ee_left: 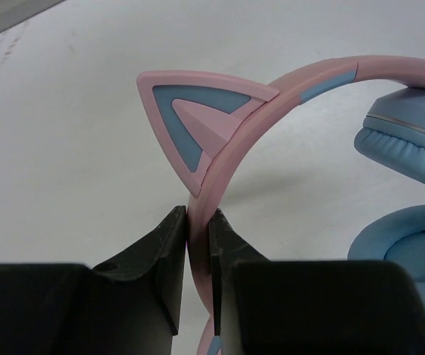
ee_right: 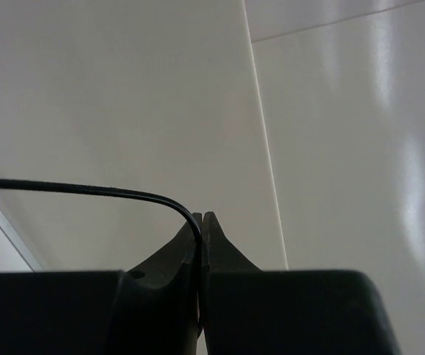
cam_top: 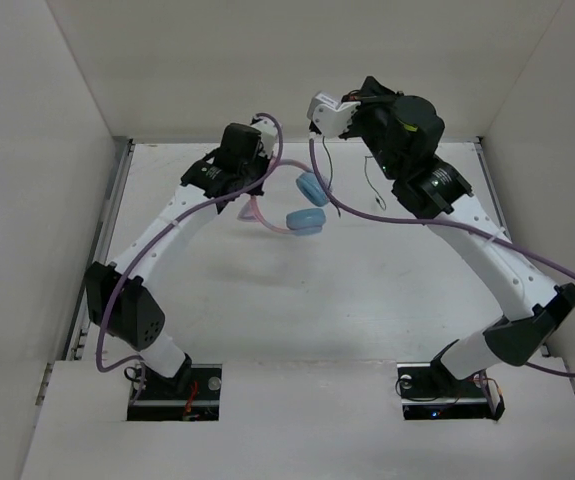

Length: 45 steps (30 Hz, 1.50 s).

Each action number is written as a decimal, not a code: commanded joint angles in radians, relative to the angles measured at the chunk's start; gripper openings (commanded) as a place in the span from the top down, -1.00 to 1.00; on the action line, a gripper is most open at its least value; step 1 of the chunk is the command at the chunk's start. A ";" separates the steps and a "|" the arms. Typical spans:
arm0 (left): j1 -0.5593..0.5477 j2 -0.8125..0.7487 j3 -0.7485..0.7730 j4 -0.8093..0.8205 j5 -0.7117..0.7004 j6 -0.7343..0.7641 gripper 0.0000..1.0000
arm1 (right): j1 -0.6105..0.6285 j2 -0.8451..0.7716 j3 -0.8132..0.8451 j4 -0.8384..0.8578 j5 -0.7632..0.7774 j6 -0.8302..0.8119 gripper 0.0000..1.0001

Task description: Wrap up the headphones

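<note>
- The headphones (cam_top: 305,205) hung in the air over the far part of the tabletop (cam_top: 367,290), a little left of its middle, between the 2 arms.
- The left pincer (ee_left: 197,222) was closed narrowly on the pink headband (ee_left: 223,159), its 2 dark fingers pressed against either side of the band just below the cat ear (ee_left: 190,122).
- The cat ear stood upright above the fingers, pink at the rim with a blue inset.
- The 2 light blue ear cups (ee_left: 412,133) hung to the right of the grip in the left wrist view, 1 behind the other, well above the tabletop, not touching it.
- The right pincer (ee_right: 201,218) was pinched together on the thin black cable (ee_right: 86,188), which entered between the fingertips and curved away to the left.
- Behind that pincer only the white wall (ee_right: 330,111) of the enclosure showed.
- From above, the right arm reached towards the far edge, its wrist above and to the right of the headphones.
- Thick purple cables (cam_top: 387,215) ran along both arms, 1 of them looping past the ear cups.
</note>
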 commanded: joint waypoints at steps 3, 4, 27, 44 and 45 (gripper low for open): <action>-0.077 -0.040 0.047 0.053 0.091 -0.014 0.98 | 0.002 0.004 -0.001 0.069 -0.023 0.084 1.00; -0.083 -0.045 0.060 0.054 0.098 -0.021 0.98 | -0.001 0.006 -0.009 0.069 -0.028 0.100 1.00; -0.140 -0.166 0.201 0.186 0.408 -0.262 1.00 | -0.245 0.029 -0.023 -0.146 -0.332 0.706 1.00; -0.058 -0.109 0.348 0.252 0.425 -0.457 1.00 | -0.377 0.017 0.022 -0.198 -0.701 1.180 1.00; -0.058 -0.098 0.368 0.255 0.424 -0.469 1.00 | -0.377 0.015 0.021 -0.198 -0.739 1.208 1.00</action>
